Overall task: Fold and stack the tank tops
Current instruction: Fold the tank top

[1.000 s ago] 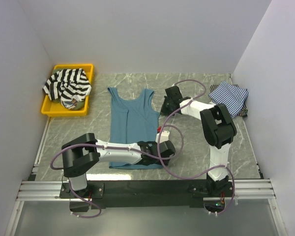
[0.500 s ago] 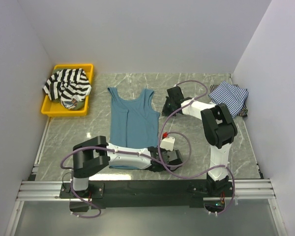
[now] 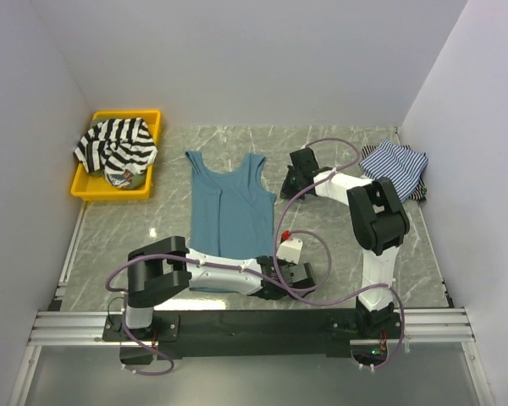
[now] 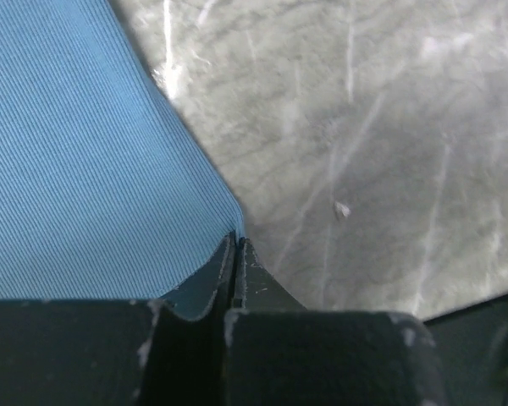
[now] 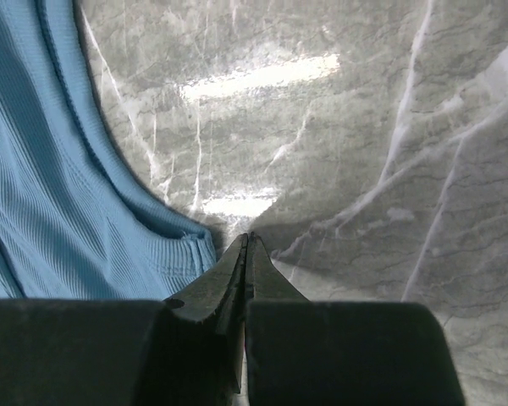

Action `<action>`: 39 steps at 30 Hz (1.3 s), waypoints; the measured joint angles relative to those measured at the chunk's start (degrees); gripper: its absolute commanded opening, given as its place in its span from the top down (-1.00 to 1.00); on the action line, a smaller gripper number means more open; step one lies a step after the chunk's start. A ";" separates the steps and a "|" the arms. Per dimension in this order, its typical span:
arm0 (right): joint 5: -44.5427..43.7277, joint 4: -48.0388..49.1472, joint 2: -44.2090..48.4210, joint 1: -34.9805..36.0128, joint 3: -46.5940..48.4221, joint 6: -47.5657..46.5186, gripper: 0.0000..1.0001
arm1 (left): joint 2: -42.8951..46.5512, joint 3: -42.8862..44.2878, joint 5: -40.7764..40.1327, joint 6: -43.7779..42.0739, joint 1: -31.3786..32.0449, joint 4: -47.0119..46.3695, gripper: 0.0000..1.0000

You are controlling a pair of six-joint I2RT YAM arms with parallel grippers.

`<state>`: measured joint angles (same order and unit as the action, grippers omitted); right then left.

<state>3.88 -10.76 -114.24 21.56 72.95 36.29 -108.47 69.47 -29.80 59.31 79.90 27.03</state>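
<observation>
Grey marble table (image 3: 135, 245) carries the teal tank top (image 3: 229, 211), flat and leftward of both tools. There the left gripper (image 4: 237, 244) pinches its hem corner; the right gripper (image 5: 245, 240) is pressed together at the armhole edge. Best to lift both evenly, folding leftward. A second ago the left jaws stood spread.

Overhead view faces down on the table (image 3: 110, 216); both wrist views hug teal top (image 3: 229, 211).

There are no words, numbers, labels or signs to read in any of the views.
</observation>
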 measured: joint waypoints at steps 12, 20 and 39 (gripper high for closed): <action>-0.17 0.02 2.16 -3.19 -0.24 -0.22 1.00 | 12.76 -12.57 3.85 0.00 0.94 -10.19 0.99; 0.11 0.79 4.35 -2.71 -3.50 -0.33 0.46 | 17.66 -18.34 6.23 0.44 -0.04 -15.74 0.99; -0.15 9.11 10.14 3.19 -15.15 2.91 0.15 | 17.66 -21.81 11.89 1.66 -3.02 -20.39 0.99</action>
<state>3.73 -1.65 -104.09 24.75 57.80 39.20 -90.80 47.66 -17.91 60.97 76.88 6.63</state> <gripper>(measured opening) 0.422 0.015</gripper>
